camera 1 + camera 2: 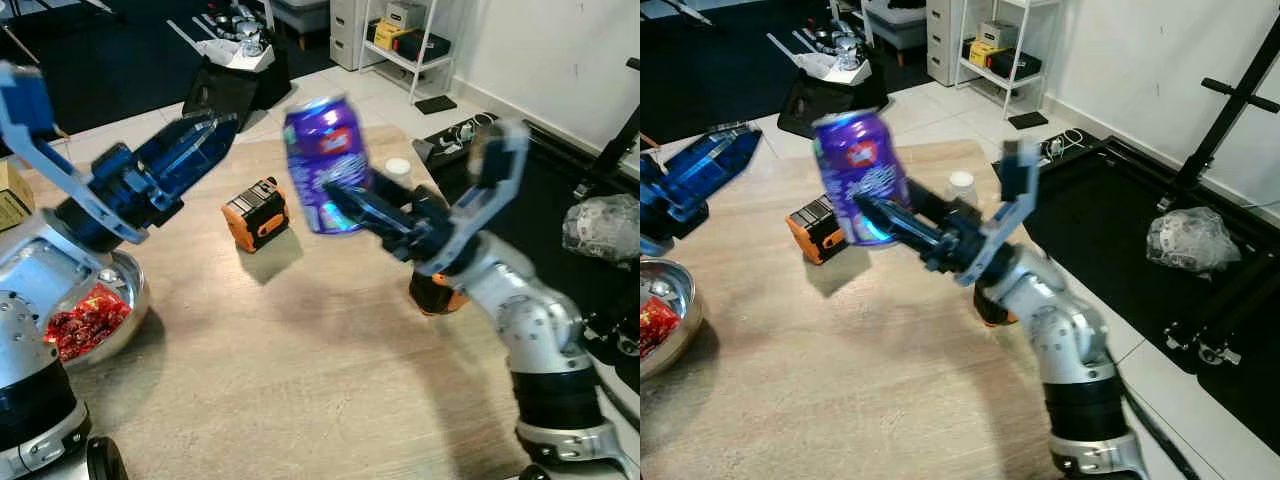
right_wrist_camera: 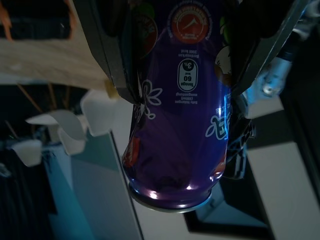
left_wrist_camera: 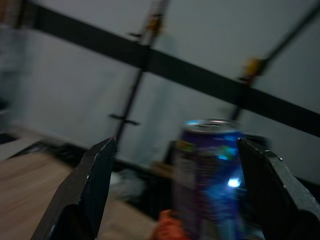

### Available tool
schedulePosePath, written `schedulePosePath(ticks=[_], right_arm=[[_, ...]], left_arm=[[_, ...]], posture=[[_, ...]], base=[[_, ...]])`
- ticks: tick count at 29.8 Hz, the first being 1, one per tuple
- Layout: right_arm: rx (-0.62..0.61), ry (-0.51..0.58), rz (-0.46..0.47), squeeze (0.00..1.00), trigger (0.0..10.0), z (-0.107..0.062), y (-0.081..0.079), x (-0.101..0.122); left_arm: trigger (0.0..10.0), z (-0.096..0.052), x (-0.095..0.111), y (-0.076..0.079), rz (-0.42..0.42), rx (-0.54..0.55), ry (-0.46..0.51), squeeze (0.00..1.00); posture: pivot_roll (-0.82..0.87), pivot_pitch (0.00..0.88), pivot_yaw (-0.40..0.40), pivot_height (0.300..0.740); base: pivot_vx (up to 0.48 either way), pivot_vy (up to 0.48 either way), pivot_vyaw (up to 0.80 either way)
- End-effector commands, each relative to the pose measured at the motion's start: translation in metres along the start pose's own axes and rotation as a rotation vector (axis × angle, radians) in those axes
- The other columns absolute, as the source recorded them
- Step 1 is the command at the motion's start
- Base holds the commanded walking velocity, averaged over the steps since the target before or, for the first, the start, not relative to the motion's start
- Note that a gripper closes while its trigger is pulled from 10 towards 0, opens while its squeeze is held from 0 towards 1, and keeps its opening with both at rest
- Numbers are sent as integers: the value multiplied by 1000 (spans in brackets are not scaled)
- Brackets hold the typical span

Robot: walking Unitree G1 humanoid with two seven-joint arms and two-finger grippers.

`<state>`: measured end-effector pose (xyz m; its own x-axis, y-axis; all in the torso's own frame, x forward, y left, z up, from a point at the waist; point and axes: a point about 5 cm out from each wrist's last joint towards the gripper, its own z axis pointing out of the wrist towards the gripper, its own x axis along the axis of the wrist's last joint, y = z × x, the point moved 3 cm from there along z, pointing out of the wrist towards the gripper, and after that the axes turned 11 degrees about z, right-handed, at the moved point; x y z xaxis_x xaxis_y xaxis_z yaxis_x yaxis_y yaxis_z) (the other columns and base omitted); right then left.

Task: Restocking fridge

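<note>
We held the purple can (image 1: 322, 165) upright above the wooden worktop (image 1: 300, 360), our right pincer (image 1: 345, 195) clamped on its sides. Our left pincer (image 1: 195, 140) hovered at the can's nine o'clock, fingers spread wide and apart from it. An orange-black block (image 1: 256, 213) lay on the worktop between them.

Purple soda can (image 1: 322, 163), glossy, printed label with red emblem, unopened top visible. Roughly upright, slightly tilted, motion-blurred. Held above the wooden table, clamped at mid-body between two black fingers.
</note>
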<state>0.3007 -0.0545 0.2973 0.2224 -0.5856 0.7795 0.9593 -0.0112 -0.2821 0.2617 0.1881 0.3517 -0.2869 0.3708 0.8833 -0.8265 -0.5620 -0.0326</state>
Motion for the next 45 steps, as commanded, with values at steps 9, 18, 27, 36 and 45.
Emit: schedulePosePath(ticks=[9, 18, 27, 36, 45], right_arm=[[129, -68, 69, 0, 10000, 10, -19, -11], [180, -111, 104, 0, 10000, 14, -28, -16], [178, -119, 110, 0, 10000, 14, -28, -18], [134, -232, 46, 0, 10000, 10, -23, -33], [204, -365, -8, 0, 10000, 12, -29, -46]], left_arm=[[10000, 19, -8, 32, -38, -222, -86, 0], [10000, 24, -12, 38, -91, -280, -149, 0], [0, 26, -12, 36, -88, -265, -154, 0], [10000, 29, -13, 39, -77, -273, -187, 0], [10000, 32, -24, 49, -100, -329, -250, 0]], posture=[[52, 129, -7, 740], [52, 125, -4, 740], [50, 124, -1, 740], [47, 122, -2, 740], [47, 118, -4, 740]], base=[[0, 0, 0], [0, 0, 0], [0, 0, 0], [0, 0, 0], [0, 0, 0]])
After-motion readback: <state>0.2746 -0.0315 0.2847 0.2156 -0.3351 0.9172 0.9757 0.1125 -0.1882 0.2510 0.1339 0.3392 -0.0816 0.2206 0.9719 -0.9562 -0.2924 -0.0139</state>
